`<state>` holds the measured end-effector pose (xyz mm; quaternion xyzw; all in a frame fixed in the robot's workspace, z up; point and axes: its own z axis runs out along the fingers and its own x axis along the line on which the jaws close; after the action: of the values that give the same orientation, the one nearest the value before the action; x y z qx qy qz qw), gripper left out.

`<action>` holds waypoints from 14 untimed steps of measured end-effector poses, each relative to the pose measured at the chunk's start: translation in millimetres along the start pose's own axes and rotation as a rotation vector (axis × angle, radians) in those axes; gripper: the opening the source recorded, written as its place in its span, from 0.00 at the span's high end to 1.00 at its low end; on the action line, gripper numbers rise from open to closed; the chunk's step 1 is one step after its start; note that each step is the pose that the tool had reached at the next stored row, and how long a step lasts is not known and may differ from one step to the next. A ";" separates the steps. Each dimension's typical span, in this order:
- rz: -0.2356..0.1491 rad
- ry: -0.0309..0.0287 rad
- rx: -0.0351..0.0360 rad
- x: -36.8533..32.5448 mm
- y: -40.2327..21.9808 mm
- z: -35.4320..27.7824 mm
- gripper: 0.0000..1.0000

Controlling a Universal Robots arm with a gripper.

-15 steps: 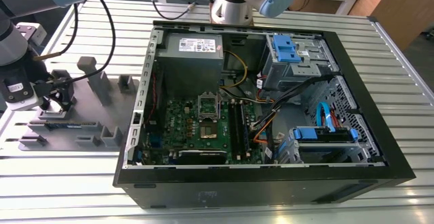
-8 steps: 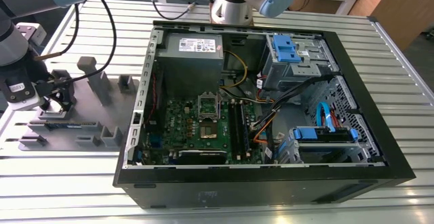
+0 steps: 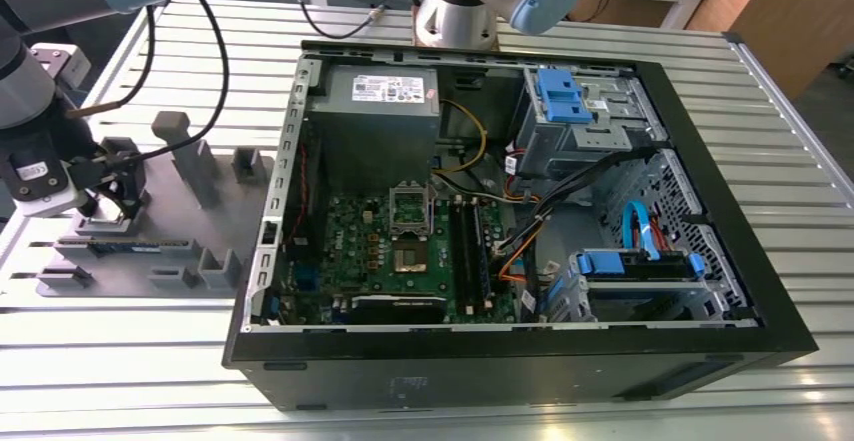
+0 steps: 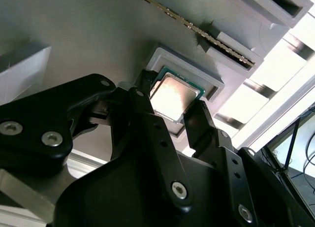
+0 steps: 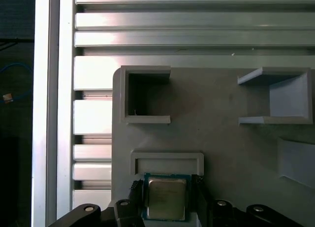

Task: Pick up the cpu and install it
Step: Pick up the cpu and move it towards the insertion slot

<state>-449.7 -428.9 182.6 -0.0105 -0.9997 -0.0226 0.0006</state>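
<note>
The cpu (image 4: 173,95) (image 5: 166,198), a small square chip with a dull silver top and green rim, lies at its square nest (image 4: 209,79) on the grey fixture plate (image 3: 200,231) on the exterior view's left. My gripper (image 3: 112,199) (image 4: 172,100) (image 5: 166,193) is down over it. The black fingers (image 4: 197,119) (image 5: 198,188) press against two opposite edges of the chip. I cannot tell whether the chip is raised off the nest floor. Inside the open computer case (image 3: 534,361), the motherboard's socket (image 3: 414,253) lies bare, with its hinged metal frame (image 3: 408,204) swung up.
A long memory stick (image 4: 193,25) (image 3: 127,248) stands in slots on the fixture plate beside the nest. Grey upright holders (image 3: 187,156) (image 5: 146,96) rise from the plate. The case holds a grey power supply (image 3: 380,91), blue drive brackets (image 3: 561,96) and loose cables (image 3: 534,226). A second arm's base (image 3: 461,11) stands behind the case.
</note>
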 end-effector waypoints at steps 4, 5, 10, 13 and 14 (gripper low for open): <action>0.000 0.0001 0.0001 0.0 0.0 -0.1 0.45; 0.000 0.0001 0.0001 0.0 0.0 -0.1 0.45; 0.000 0.0002 0.0001 1.5 -0.1 0.0 0.45; 0.000 0.0002 0.0001 2.0 0.0 0.0 0.45; 0.000 0.0000 0.0000 2.0 0.0 0.1 0.45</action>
<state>-451.7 -428.9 182.5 -0.0104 -0.9997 -0.0226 0.0006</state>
